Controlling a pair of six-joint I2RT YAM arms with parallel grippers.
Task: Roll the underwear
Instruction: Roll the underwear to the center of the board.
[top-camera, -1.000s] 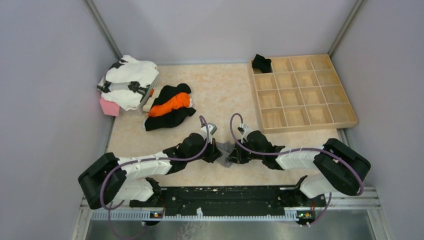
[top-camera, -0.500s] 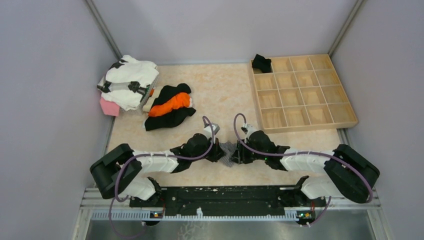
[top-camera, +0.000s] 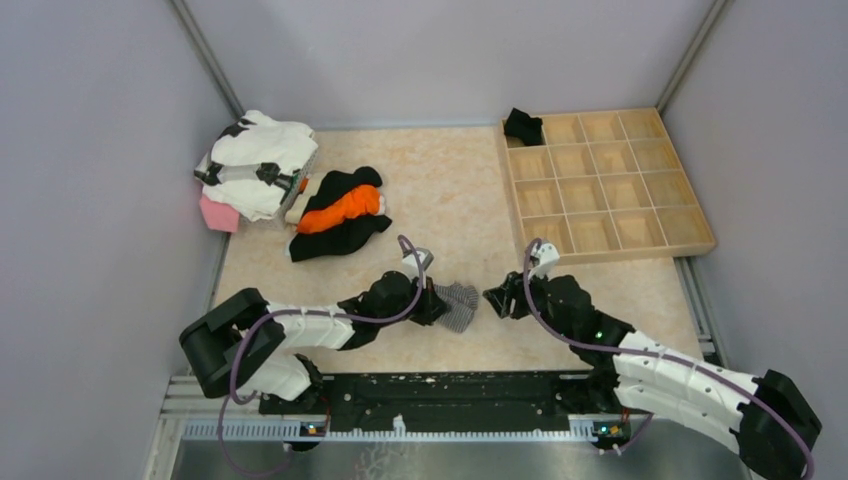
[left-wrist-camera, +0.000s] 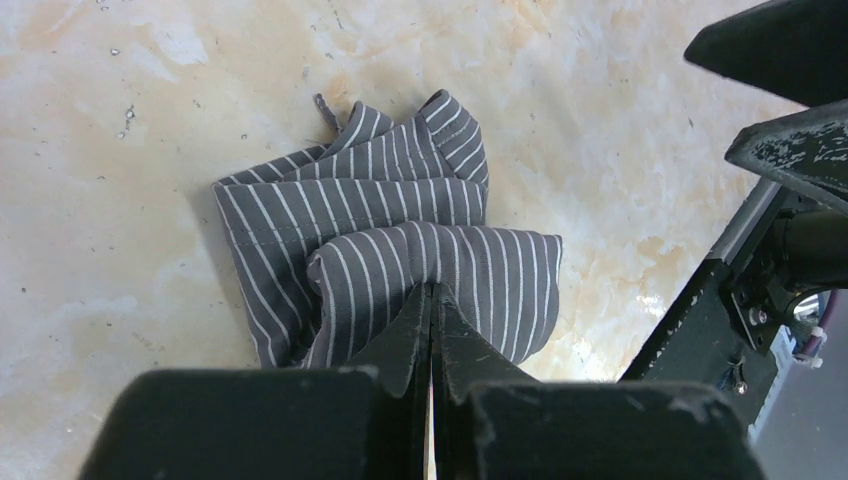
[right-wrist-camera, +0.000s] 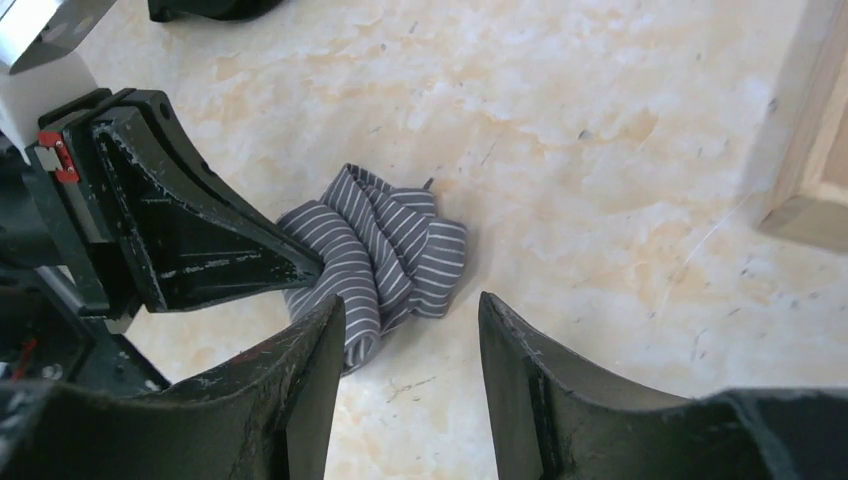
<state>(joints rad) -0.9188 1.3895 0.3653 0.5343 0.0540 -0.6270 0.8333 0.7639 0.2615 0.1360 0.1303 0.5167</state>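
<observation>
The grey striped underwear (top-camera: 458, 305) lies bunched in folds on the table near the front middle. It also shows in the left wrist view (left-wrist-camera: 400, 240) and the right wrist view (right-wrist-camera: 385, 250). My left gripper (top-camera: 437, 300) (left-wrist-camera: 433, 288) is shut, its tips pinching the cloth's left edge. My right gripper (top-camera: 497, 298) (right-wrist-camera: 410, 298) stands open just right of the cloth, apart from it, with nothing between its fingers. The black underwear (top-camera: 523, 126) sits in the far left compartment of the wooden tray (top-camera: 615, 252).
The tray's corner (right-wrist-camera: 810, 200) is close behind my right gripper. At the back left lie a pile of white and black clothes (top-camera: 258, 160), a pink item (top-camera: 218, 213) and a black and orange garment (top-camera: 340, 215).
My right gripper has opened, let go of the striped underwear and drawn back to the right. The left gripper stays shut on the cloth, hardly moved.
</observation>
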